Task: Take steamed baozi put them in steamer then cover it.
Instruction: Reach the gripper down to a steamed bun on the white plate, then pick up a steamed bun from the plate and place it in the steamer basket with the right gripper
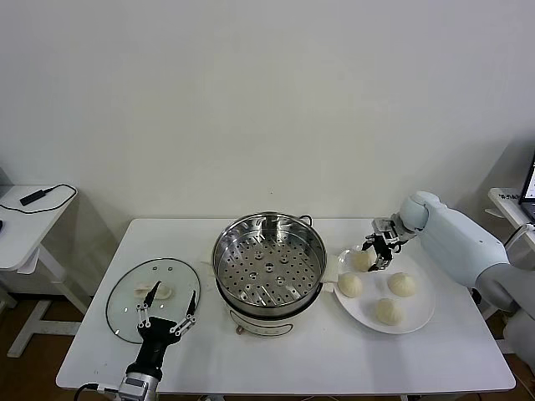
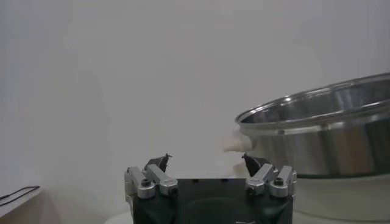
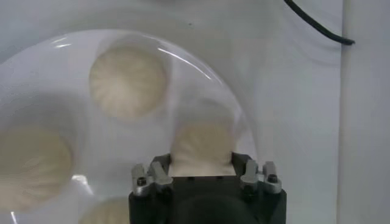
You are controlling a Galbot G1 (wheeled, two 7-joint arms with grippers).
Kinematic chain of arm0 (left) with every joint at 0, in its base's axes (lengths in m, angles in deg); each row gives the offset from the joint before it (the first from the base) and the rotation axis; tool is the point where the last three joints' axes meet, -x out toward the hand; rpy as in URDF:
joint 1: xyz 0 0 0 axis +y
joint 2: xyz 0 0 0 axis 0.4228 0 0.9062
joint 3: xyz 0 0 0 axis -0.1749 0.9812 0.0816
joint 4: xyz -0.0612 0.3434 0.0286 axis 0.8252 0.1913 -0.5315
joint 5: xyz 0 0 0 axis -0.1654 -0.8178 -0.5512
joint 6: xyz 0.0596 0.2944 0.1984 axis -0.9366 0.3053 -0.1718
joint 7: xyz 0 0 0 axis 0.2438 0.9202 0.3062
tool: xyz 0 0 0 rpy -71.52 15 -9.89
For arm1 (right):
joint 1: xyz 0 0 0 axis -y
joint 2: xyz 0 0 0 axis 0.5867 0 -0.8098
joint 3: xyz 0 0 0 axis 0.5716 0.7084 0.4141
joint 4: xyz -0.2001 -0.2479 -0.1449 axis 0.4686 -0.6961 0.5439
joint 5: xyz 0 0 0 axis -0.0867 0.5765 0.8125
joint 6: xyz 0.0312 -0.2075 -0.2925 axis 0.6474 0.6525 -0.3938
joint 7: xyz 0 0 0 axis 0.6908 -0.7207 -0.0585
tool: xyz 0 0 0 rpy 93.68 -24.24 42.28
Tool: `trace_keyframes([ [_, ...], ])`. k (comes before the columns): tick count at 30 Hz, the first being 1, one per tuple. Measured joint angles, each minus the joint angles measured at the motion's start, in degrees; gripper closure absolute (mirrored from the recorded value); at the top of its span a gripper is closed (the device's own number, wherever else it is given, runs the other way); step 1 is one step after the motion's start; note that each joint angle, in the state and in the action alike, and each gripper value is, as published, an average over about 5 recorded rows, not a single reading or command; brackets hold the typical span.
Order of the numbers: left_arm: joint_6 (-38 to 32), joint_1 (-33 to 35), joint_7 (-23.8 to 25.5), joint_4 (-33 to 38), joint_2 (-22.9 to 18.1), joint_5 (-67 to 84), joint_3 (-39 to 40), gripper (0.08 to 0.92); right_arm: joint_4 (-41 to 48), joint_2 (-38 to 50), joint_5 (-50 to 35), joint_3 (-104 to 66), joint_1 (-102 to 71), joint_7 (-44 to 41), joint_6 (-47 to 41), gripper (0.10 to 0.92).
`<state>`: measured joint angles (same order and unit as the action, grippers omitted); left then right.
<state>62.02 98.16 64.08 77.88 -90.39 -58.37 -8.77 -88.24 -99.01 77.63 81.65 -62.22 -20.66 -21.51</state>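
Resting on the plate (image 1: 415,313) at the table's (image 1: 334,359) right side are four baozi: a far-left one (image 1: 362,260), a near-left one (image 1: 350,285), a far-right one (image 1: 402,284) and a front one (image 1: 388,311). The right gripper (image 1: 378,251) is down over the far-left one, and in the right wrist view that bun (image 3: 203,145) sits between the two fingers with the jaws not yet gripping it; the bun is still on the plate (image 3: 36,79). Another bun (image 3: 127,82) lies just beyond it in that view, well apart from the fingers.

Left of the plate, at the table's middle, stands the steamer (image 1: 268,263), uncovered, its perforated tray bare. Its cream base touches the plate's left rim or stands just beside it; I cannot tell which. The steel wall (image 2: 323,137) shows in the left wrist view too.

Farther left lies the glass lid (image 1: 150,296), flat on the table, white handle up. The left gripper (image 1: 167,320) hangs over the lid's near edge, jaws spread wide, with nothing between them, apart from the steamer. A small side table (image 1: 25,225) with a black cable stands beyond the table's left end.
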Motion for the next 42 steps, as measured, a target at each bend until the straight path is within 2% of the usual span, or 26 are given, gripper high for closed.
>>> trace_keyframes([
  [13,0.37,0.17,-0.08,1.3,0.08,0.0,0.55,0.177,-18.82,7.19,-1.42,7.61,14.98,-5.0,10.6,0.347],
  [24,0.61,0.4,-0.38,1.98,0.23,-0.01,0.58,0.177,-32.37,5.54,-5.16,14.66,26.66,-7.19,15.01,0.347],
  [33,0.62,0.64,-0.53,2.57,0.35,0.01,0.51,0.177,-34.6,-1.25,-4.04,17.22,27.21,-7.2,16.81,0.352],
  [42,0.27,0.77,-0.67,2.66,0.36,0.15,0.56,0.177,-30.58,-8.75,0.19,17.78,23.42,-6.44,17.6,0.355],
])
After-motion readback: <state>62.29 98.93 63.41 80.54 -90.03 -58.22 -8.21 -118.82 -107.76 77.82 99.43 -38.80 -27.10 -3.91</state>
